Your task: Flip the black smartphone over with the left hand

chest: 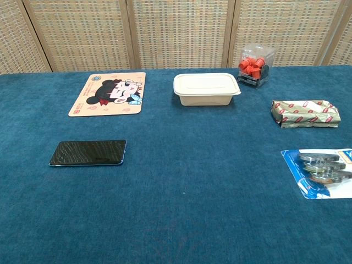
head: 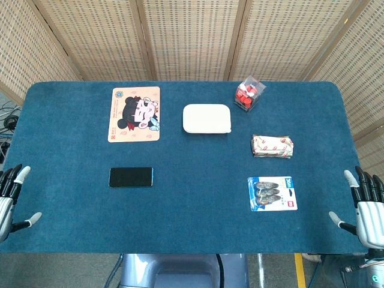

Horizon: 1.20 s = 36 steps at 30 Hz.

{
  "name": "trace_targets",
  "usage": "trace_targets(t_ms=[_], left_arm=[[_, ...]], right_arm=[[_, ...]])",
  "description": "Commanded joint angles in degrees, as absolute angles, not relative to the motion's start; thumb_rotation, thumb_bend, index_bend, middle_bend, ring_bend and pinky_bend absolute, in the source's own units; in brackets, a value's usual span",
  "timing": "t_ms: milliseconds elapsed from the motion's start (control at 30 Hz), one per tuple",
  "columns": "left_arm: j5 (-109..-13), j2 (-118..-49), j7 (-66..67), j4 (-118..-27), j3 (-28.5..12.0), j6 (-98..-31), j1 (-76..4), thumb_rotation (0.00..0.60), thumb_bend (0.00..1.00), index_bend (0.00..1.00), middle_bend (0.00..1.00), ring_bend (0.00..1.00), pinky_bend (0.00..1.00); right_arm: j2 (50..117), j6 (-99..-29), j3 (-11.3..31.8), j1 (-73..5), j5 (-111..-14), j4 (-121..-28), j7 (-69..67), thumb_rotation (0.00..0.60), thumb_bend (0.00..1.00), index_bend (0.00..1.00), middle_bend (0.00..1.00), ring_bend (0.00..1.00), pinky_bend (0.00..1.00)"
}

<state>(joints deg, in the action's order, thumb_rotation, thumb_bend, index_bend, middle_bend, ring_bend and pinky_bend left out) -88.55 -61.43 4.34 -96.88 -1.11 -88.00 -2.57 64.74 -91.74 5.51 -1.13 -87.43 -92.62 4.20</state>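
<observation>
step: reach | left hand (head: 11,198) fingers spread, holding nothing | right hand (head: 366,207) same | black smartphone (head: 131,177) lies flat; lift one long edge, judged best

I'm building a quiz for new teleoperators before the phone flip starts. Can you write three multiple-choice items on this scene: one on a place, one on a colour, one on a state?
1. Where does the black smartphone lie?
A. In front of the cartoon mat
B. On the white lidded box
C. Beside the wrapped packet

2. What colour are the small cups in the clear box?
A. Green
B. Red
C. Yellow

3. How is the left hand?
A. Gripping the phone
B. Pressing on the mat
C. Open at the table edge

Answers: 1 A, it lies nearer the robot than the mat. 2 B, red shows through the clear walls. 3 C, fingers apart, holding nothing.
</observation>
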Motion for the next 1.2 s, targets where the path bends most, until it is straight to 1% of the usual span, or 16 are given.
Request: trace_targets(t_ms=[33,167,300,433,500,633,800,867,900,933,1000,1067,1200], left_arm=[[-88.47,-61.46,4.53,-96.88,-0.98,-87.65,-2.65,0.6,0.0,0.0,0.0,0.0,0.0],[-88.37,-61.58,4.75,-96.78,-0.93,-87.26,-2.81,0.6,0.0,0.0,0.0,0.0,0.0],[-87.56,-61.69,4.71,-96.96,-1.31,-84.12,-4.59,0.6,0.0,0.0,0.0,0.0,0.0],[-85.97,-62.08,2.9,-97.15,-2.49,-77.99,-8.44,0.6,0.0,0.0,0.0,0.0,0.0],[-84.24,-62.05,2.08,-98.01,-3.32,-72.75,-11.48,0.6,0.0,0.0,0.0,0.0,0.0],[-81.96,-62.92,2.37,-98.76,-5.27,-64.76,-17.13,0.6,0.0,0.0,0.0,0.0,0.0],[-78.66,-67.55,5.73,-97.46,-7.97,-56.17,-24.65,0.6,0.01,0.01,0.0,0.0,0.0],[-74.08,-70.23,9.88,-96.54,-9.15,-52.04,-27.93,0.6,0.01,0.06,0.0,0.0,0.0],[-71.47,-71.65,12.0,-96.12,-9.7,-50.18,-29.57,0.6,0.01,0.11,0.0,0.0,0.0],[-67.88,-74.82,14.73,-94.45,-10.59,-46.55,-32.84,0.6,0.01,0.15,0.0,0.0,0.0],[-61.42,-78.39,19.42,-91.68,-11.43,-44.15,-36.38,0.6,0.01,0.22,0.0,0.0,0.0],[-55.79,-81.2,23.68,-89.72,-11.55,-43.27,-39.39,0.6,0.01,0.23,0.0,0.0,0.0],[-46.75,-85.44,30.37,-86.65,-11.1,-43.98,-43.81,0.6,0.02,0.24,0.0,0.0,0.0]], right_arm=[[64.7,-91.85,5.49,-1.09,-87.53,-92.64,4.11,0.6,0.0,0.0,0.0,0.0,0.0],[64.64,-91.92,5.51,-1.03,-87.51,-92.8,3.94,0.6,0.0,0.0,0.0,0.0,0.0],[64.46,-92.2,5.44,-0.83,-87.65,-93.13,3.57,0.6,0.0,0.0,0.0,0.0,0.0],[64.44,-91.8,5.22,-0.92,-87.76,-93.09,3.5,0.6,0.0,0.0,0.0,0.0,0.0],[64.4,-91.6,5.2,-1.01,-87.76,-93.18,3.34,0.6,0.0,0.0,0.0,0.0,0.0],[64.29,-91.43,5.2,-1.08,-87.75,-93.25,3.04,0.6,0.0,0.0,0.0,0.0,0.0],[63.79,-91.04,5.38,-1.05,-87.04,-93.29,1.76,0.6,0.0,0.0,0.0,0.0,0.0],[63.5,-91.05,5.58,-0.97,-86.65,-93.38,0.83,0.6,0.0,0.0,0.0,0.0,0.0],[63.36,-91.02,5.66,-0.96,-86.49,-93.34,0.38,0.6,0.0,0.0,0.0,0.0,0.0],[63.1,-90.57,5.77,-0.96,-85.83,-93.4,-0.62,0.6,0.0,0.0,0.0,0.0,0.0],[62.64,-90.05,5.84,-1.09,-85.54,-93.39,-1.5,0.6,0.0,0.0,0.0,0.0,0.0],[62.35,-89.66,5.97,-1.19,-85.17,-93.29,-2.2,0.6,0.0,0.0,0.0,0.0,0.0],[62.1,-88.75,6.27,-1.45,-84.21,-92.96,-3.31,0.6,0.0,0.0,0.0,0.0,0.0]])
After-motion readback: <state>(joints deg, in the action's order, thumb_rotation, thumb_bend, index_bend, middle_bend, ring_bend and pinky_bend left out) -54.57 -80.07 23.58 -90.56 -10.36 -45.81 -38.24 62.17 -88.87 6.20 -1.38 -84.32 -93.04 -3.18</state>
